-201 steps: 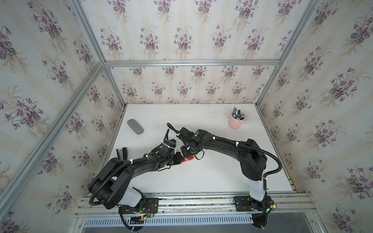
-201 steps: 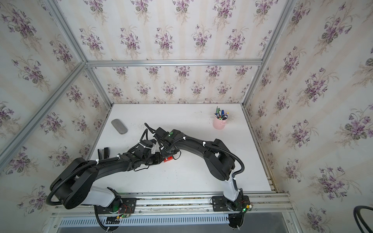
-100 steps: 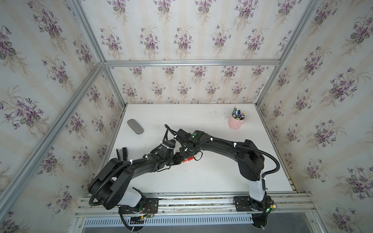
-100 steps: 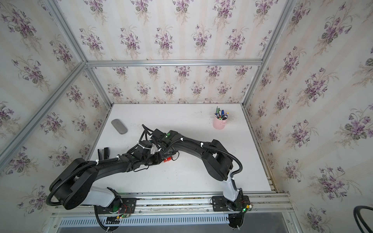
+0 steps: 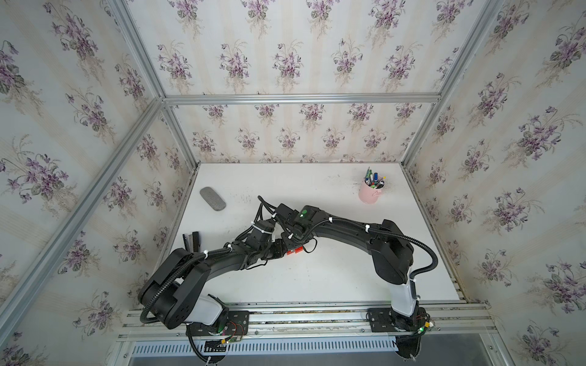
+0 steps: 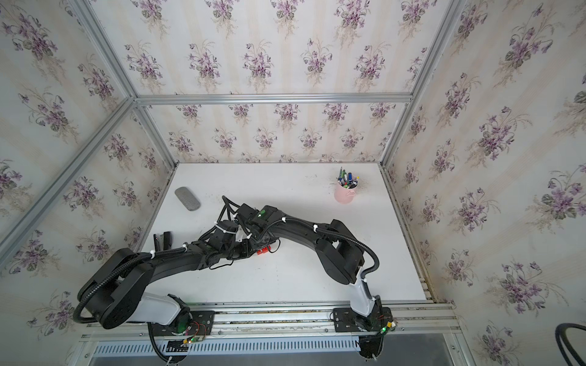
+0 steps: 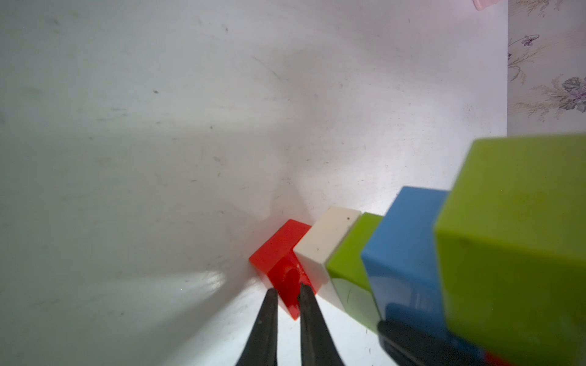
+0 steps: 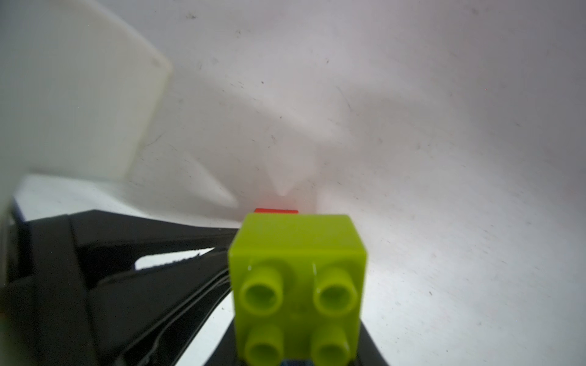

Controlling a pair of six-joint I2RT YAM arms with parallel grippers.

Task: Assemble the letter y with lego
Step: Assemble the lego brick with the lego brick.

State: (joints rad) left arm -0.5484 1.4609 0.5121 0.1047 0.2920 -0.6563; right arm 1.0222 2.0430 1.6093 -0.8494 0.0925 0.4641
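The lego is a joined row in the left wrist view: a red brick (image 7: pixel 283 253), a white one (image 7: pixel 326 240), a lime green one (image 7: pixel 352 253), the longer blue brick (image 7: pixel 402 250) and a second lime green brick (image 7: pixel 513 240). My left gripper (image 7: pixel 287 290) is shut on the end red brick's edge. In the right wrist view the near green brick (image 8: pixel 298 272) shows its studs, with my right gripper (image 8: pixel 299 348) shut around the blue-and-green end. In both top views only red bricks (image 5: pixel 293 251) (image 6: pixel 263 250) show under the meeting wrists. No finished letter y can be made out.
A pink cup of pens (image 5: pixel 369 193) (image 6: pixel 345 193) stands at the back right. A grey oblong pad (image 5: pixel 212 198) lies at the back left, and black pieces (image 5: pixel 192 240) sit by the left wall. The left gripper's black body (image 8: pixel 95 269) is close beside the right one.
The right wrist has shifted slightly to the left over the bricks. The left gripper has closed a little more; the right grip looks the same as before.
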